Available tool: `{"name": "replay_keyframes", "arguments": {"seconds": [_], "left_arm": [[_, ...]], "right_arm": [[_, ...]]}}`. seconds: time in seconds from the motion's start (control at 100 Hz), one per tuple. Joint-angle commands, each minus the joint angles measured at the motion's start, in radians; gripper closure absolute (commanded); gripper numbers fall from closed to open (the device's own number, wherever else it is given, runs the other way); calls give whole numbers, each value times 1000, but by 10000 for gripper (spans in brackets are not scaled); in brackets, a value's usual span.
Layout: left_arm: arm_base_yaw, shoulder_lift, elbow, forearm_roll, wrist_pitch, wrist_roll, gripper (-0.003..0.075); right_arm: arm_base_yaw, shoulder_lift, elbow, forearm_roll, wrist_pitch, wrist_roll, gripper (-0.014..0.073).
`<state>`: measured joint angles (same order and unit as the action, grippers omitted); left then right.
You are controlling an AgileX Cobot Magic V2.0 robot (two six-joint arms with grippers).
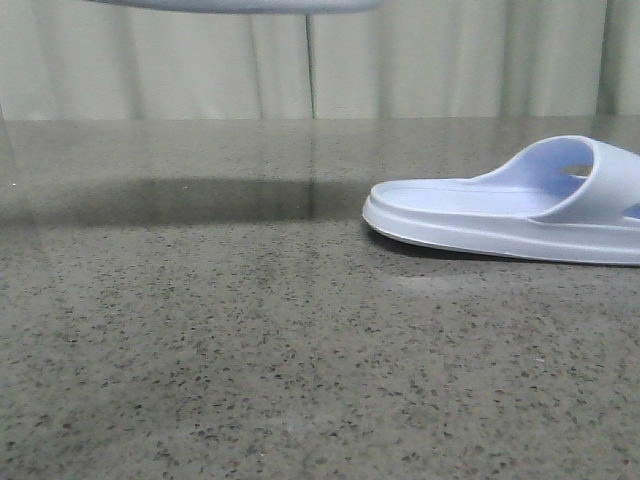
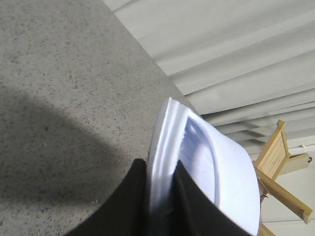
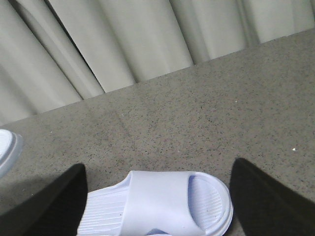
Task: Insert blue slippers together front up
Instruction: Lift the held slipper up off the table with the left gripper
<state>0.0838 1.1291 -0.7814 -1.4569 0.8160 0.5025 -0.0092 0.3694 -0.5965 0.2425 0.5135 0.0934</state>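
Left hand [image 2: 160, 189] pinches one blue slipper [image 2: 206, 167] by its edge, the two dark fingers [image 2: 130, 201] pressed against either side of the thick sole. That slipper is raised off the surface; in the front view only a pale sliver of it [image 1: 235, 5] shows along the top edge of the picture, with a broad soft shadow lying on the surface beneath it.

Biggest in every view is the surface [image 1: 250, 350], a grey-brown speckled stone-like top with a dull sheen, running back to a pale pleated curtain [image 1: 420, 60]. A light wooden frame [image 2: 280, 162] stands beyond the held slipper in the left wrist view.

Next comes the second slipper [image 1: 520, 205], lying sole-down at the right of the front view and cut off by the picture's edge. It is smooth pale lavender-blue foam with a thick rounded sole, a raised rim around the footbed and a wide arched strap. From the right wrist view the same slipper [image 3: 157, 206] shows fine ridges across its footbed.

Right hand [image 3: 157, 196] hangs above this slipper with its fingers [image 3: 268, 199] spread wide, one on each side of it. They appear apart from the foam, and the fingertips show in the right wrist view.
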Motion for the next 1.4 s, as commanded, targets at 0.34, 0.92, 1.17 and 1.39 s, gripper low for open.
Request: {"name": "replay_keyframes", "arguments": {"seconds": [0.34,0.92,1.17,1.39], "left_arm": [[4,-24,107,-64,54,23,704],[4,-24,107,-70,52,23,704],[4,-24,107,-70,52,23,704],[4,-24,107,-70,52,23,704]], "right_arm": [[-5,116,-32,15,-56,107,74],[-5,444,-32,22,-136,312,128],[-5,534,-32,24,-157,324,128],[-5,591,-32,24,-181,360,128]]}}
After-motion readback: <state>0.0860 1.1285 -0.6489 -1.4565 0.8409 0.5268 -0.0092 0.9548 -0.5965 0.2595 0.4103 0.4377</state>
